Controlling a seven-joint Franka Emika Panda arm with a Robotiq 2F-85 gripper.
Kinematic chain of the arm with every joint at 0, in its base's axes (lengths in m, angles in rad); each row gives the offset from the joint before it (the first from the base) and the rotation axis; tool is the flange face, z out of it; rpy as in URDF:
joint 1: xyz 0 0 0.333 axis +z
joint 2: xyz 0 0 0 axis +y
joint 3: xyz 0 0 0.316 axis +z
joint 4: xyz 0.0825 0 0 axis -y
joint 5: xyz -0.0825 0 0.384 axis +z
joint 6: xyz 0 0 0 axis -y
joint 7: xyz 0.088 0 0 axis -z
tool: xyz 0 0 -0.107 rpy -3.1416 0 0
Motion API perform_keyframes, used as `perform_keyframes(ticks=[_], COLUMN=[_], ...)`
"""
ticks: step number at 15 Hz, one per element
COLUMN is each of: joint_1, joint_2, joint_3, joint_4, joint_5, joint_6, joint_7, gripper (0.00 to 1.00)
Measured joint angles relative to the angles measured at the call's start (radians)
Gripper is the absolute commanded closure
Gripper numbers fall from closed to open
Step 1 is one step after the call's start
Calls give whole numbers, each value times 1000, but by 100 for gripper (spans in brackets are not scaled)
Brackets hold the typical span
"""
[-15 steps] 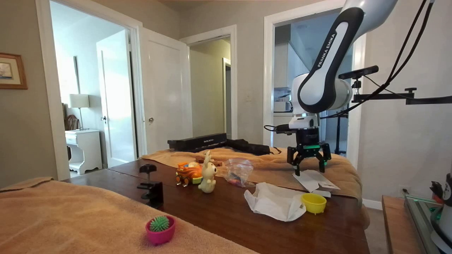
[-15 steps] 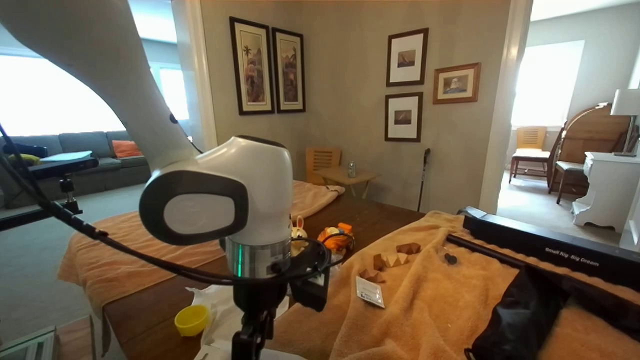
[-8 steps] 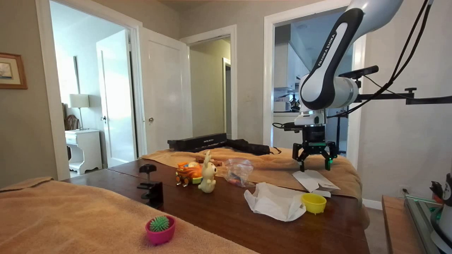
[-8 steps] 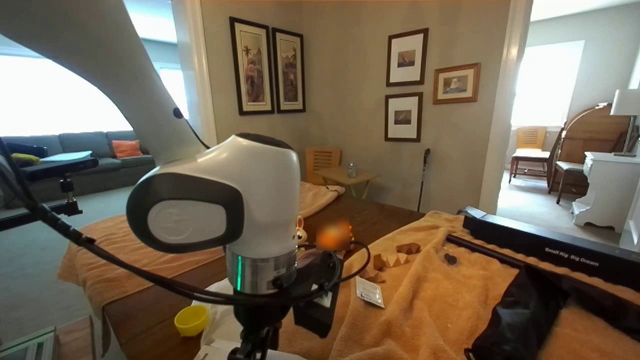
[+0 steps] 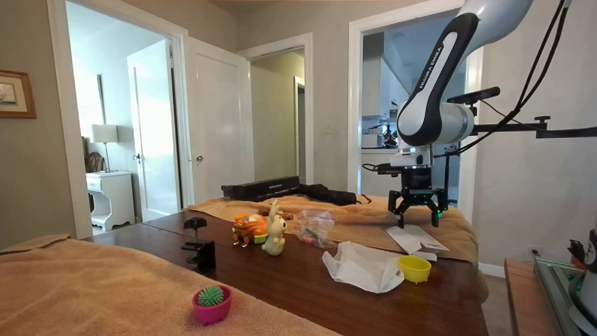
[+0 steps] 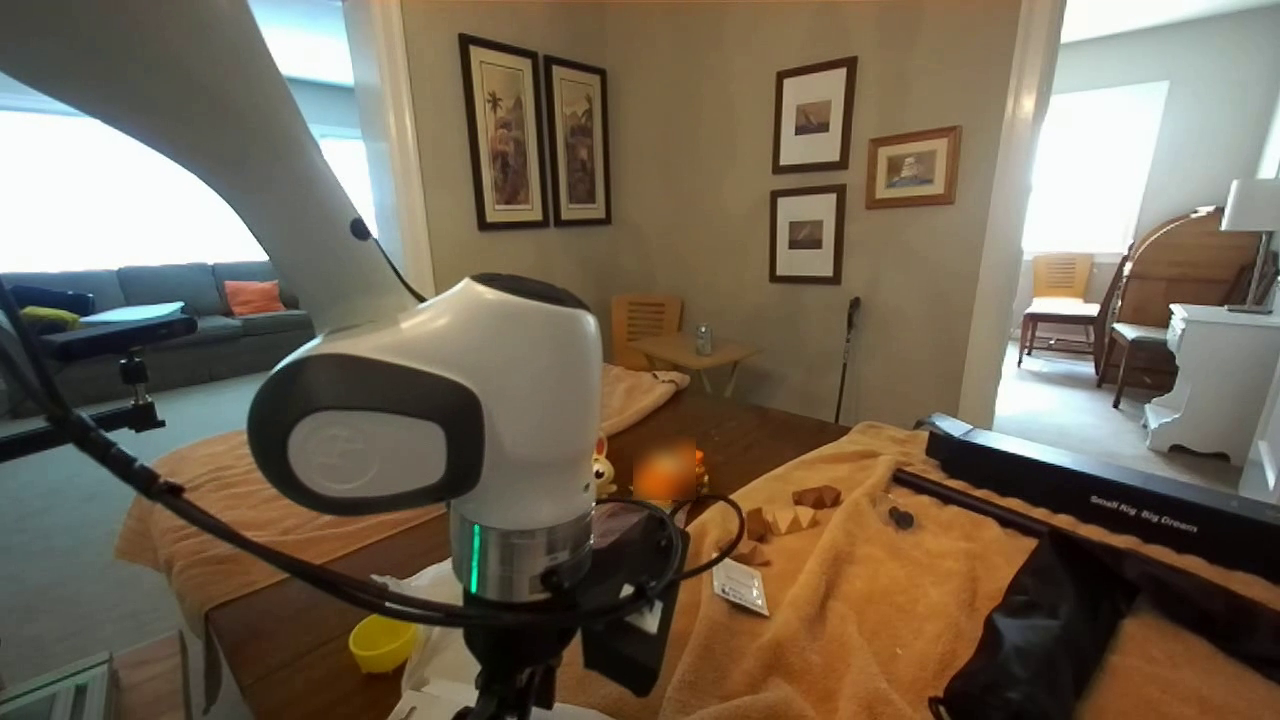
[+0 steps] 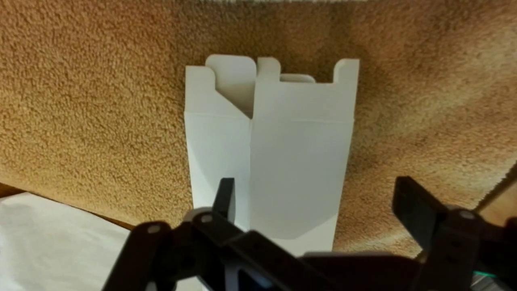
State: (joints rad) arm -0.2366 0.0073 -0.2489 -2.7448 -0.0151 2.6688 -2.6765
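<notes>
Fingers (image 7: 412,210): wide apart, nothing gripped between them.
Gripper (image 5: 418,221): points down over the box (image 7: 301,161); no contact is visible, and the gap cannot be judged exactly.
Box: white, lies on the towel (image 7: 101,121). In the wrist view, one finger overlaps it and the other shows over the towel beside it. A straight descent with this offset is likely to press on the box rather than straddle it; cause: off-centre alignment. It is probably thin-walled, so a hard squeeze could crease it.
Flaps (image 7: 232,70): open, at the end of the box farther from the gripper; a finger crossing low there could hook one and turn the box.
Towel: soft, rumpled; too deep a descent could bunch the pile and shift the box.
Paper (image 5: 364,270): near the box, on the table (image 5: 289,289); a low sideways sweep might drag it.
Cup (image 5: 414,269): yellow, beside the paper; dragged paper could slide or tip it.
Bag (image 5: 316,228): clear plastic, beyond the paper, apart from the gripper.
Rabbit (image 5: 275,233): upright on the table, just beside the car (image 5: 246,228).
Clamp (image 5: 203,256): black, well apart from the gripper.
Pot (image 5: 212,311): pink, on a second towel (image 5: 93,284), holding a green spiky ball (image 5: 211,296).
</notes>
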Motion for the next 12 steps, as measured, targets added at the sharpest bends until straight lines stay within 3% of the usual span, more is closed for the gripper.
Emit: perform_keyframes(ticks=[12], joint_1=[0], joint_2=[53], joint_3=[8], joint_4=[0], joint_5=[4], joint_6=[21], joint_7=[-1], gripper=[0])
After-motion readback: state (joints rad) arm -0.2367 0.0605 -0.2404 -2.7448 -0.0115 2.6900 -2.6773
